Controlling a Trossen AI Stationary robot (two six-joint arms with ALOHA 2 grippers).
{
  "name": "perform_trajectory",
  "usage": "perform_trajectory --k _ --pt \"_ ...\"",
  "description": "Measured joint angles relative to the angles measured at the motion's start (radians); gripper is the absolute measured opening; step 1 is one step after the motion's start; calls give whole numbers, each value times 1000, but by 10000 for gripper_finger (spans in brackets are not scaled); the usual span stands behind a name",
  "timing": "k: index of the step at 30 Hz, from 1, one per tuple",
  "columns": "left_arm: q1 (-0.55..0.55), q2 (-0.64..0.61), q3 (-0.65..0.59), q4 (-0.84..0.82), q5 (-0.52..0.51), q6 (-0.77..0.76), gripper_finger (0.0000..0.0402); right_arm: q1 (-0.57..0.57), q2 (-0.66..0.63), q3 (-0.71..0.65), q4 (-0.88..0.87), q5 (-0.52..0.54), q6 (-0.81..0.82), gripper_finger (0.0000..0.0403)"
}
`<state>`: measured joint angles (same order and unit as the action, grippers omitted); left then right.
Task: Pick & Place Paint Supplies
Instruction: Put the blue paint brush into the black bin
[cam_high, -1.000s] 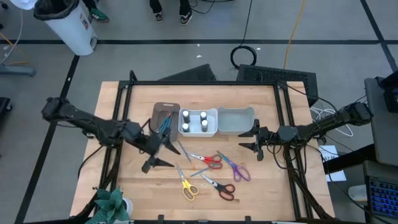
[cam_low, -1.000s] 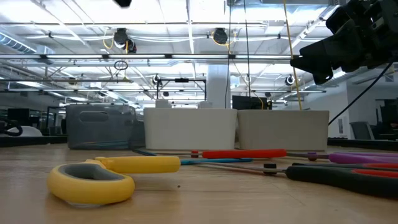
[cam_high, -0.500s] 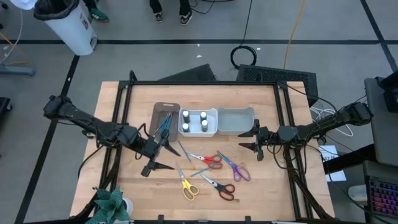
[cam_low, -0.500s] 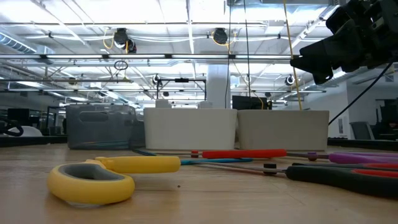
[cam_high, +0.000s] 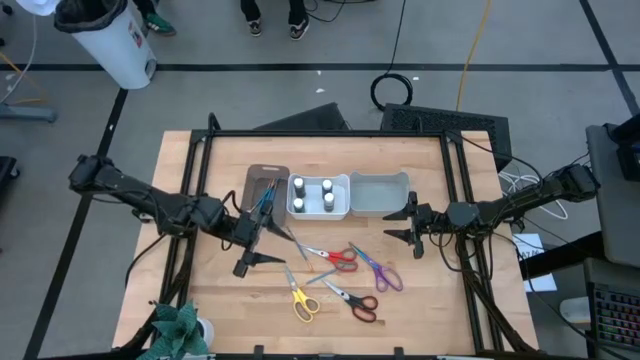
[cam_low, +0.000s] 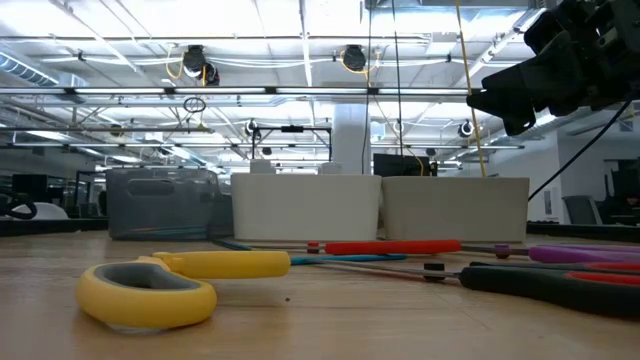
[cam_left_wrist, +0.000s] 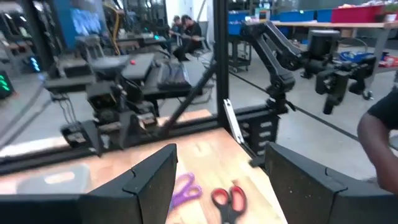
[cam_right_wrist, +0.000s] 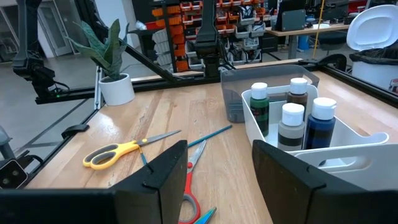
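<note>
Both grippers hang above the table and hold nothing. My left gripper (cam_high: 260, 246) stands open, level, just left of the loose supplies, near the brown bin (cam_high: 254, 180) that holds teal brushes (cam_high: 266, 198). My right gripper (cam_high: 402, 223) is open too, in front of the grey bin (cam_high: 380, 195). Four white-capped bottles (cam_high: 313, 192) stand in the white bin (cam_high: 318, 212). Flat on the wood lie red scissors (cam_high: 333, 256), purple scissors (cam_high: 380, 270), yellow scissors (cam_high: 301, 297), black-handled scissors (cam_high: 353, 301) and two thin brushes (cam_high: 297, 243).
The three bins stand in a row across the table's middle (cam_low: 305, 207). A potted plant (cam_high: 178, 330) sits at the near left corner. Black frame rails (cam_high: 320, 133) border the tabletop. People stand beyond the table's far edge (cam_high: 272, 15).
My left gripper has stayed above the same spot and rolled a little about its own line, so its fingers sit slightly differently in the high view. The right arm and all the supplies have kept still.
</note>
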<state>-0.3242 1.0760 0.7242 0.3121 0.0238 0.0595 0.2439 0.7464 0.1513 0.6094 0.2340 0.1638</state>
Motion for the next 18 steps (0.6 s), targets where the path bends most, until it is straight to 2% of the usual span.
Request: perform_trajectory --k 4,9,18 --pt "30 0 0 89 -6 38 251 0 0 0 0 0 0 171" --pt "92 -1 0 217 -62 41 251 0 0 0 0 0 0 171" --pt "217 24 0 237 -69 35 251 0 0 0 0 0 0 171"
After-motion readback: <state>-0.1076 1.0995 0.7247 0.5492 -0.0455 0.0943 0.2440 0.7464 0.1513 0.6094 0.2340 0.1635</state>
